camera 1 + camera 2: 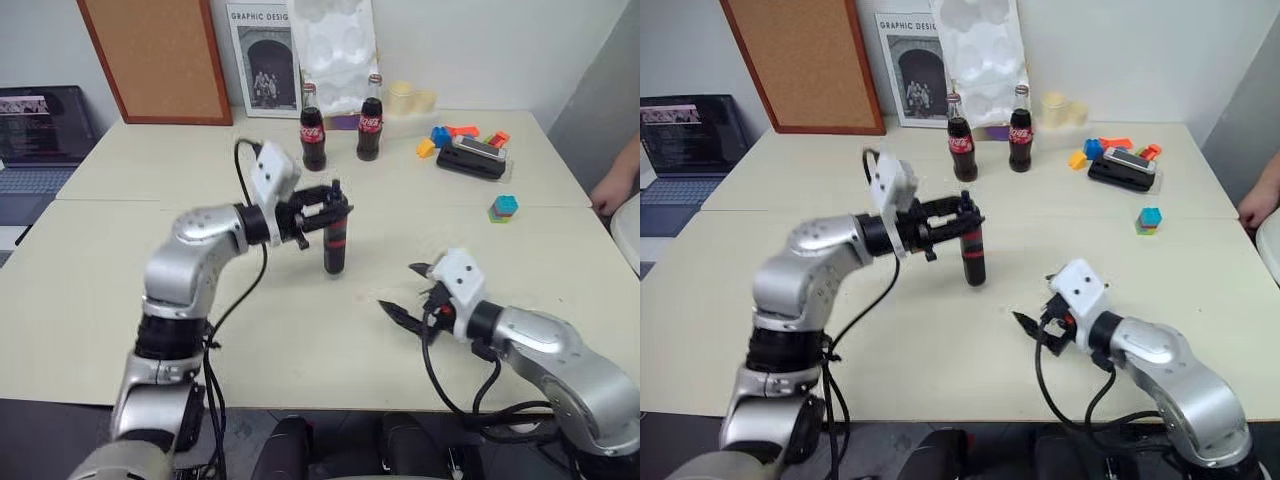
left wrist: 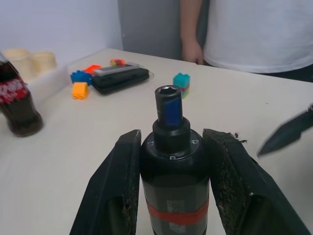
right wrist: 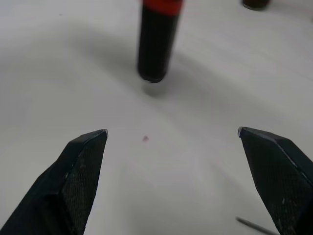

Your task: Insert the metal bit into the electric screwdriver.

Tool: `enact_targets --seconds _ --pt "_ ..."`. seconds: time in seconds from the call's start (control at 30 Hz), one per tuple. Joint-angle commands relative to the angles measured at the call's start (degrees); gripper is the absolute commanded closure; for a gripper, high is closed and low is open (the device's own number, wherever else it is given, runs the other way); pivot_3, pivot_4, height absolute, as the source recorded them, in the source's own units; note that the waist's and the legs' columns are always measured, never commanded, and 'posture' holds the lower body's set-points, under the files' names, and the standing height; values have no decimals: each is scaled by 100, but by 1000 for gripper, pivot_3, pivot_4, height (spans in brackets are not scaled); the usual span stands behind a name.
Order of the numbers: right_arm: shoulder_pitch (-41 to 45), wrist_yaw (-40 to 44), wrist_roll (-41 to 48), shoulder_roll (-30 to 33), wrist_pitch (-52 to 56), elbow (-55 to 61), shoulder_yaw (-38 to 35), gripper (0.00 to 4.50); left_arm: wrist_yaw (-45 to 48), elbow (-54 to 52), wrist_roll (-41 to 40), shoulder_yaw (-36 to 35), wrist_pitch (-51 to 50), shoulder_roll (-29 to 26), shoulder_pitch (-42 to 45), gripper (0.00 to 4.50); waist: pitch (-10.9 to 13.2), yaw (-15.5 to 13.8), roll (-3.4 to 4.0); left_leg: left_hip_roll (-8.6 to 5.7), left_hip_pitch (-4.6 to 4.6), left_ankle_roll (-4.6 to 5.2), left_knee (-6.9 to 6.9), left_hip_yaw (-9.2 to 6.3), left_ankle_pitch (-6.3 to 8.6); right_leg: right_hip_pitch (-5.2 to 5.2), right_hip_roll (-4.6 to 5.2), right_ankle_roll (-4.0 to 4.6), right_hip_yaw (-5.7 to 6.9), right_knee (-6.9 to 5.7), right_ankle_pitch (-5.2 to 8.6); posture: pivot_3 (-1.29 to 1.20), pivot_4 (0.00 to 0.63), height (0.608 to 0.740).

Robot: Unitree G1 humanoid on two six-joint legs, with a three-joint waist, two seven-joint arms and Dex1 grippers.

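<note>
Near the right end effector, spread wide and empty, we spot the metal bit flat on the table; the left end effector clamps the electric screwdriver upright.

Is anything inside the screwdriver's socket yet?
No. The electric screwdriver, clamped upright in the left tool, shows an empty hex socket. Its depth is dark. A thin rod, apparently the metal bit, lies on the table.
</note>
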State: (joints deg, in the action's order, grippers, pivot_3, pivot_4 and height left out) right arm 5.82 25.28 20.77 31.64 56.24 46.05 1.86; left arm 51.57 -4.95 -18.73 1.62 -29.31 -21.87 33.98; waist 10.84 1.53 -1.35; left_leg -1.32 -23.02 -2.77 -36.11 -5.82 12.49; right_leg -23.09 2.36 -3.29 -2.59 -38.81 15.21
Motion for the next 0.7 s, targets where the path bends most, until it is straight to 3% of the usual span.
enact_targets --seconds 0.03,0.13,0.33,0.4,0.5,0.63,0.7 --pt "-310 -120 -32 184 30 303 -585 0 -103 -127 63 145 775 239 -81 2829 -1 -14 -3 0 -3 -1 -2 -3 0 0 0 0 3 0 0 0 150 740" --pt "-627 -380 -157 191 100 281 -1082 0 -168 202 160 239 1112 382 -283 2829 -2 -17 -3 -6 1 -1 -3 -1 -1 5 0 -2 3 1 -1 0 150 740" --pt "-881 -199 -652 1088 -136 -593 -1702 0 -299 708 194 380 1259 610 -163 2829 -4 -8 0 -21 31 -1 -5 -1 -1 48 -4 -3 9 13 -2 0 150 740" --pt "-623 -190 -445 1044 213 -912 -1890 0 -247 820 206 415 1327 625 -122 2829 -6 6 -2 -19 55 -1 -4 -2 -1 77 -8 -3 13 24 -3 0 150 740" --pt "449 -358 119 518 1385 -1224 -2363 0 -232 819 128 435 1152 640 37 2829 -6 47 -1 -7 67 -1 -2 -1 0 87 -18 1 11 27 -6 0 150 740" --pt "323 1337 -790 2550 -1002 -1623 -999 0 -36 627 -76 383 617 381 322 2829 -10 5 38 -14 59 0 3 -4 0 81 -17 4 15 37 -9 0 150 740" --pt "376 2010 -966 3052 -1932 -1999 -598 0 21 472 -211 364 360 252 374 2829 -12 23 32 -8 43 0 16 -16 0 84 -22 -2 34 79 -11 0 150 740"
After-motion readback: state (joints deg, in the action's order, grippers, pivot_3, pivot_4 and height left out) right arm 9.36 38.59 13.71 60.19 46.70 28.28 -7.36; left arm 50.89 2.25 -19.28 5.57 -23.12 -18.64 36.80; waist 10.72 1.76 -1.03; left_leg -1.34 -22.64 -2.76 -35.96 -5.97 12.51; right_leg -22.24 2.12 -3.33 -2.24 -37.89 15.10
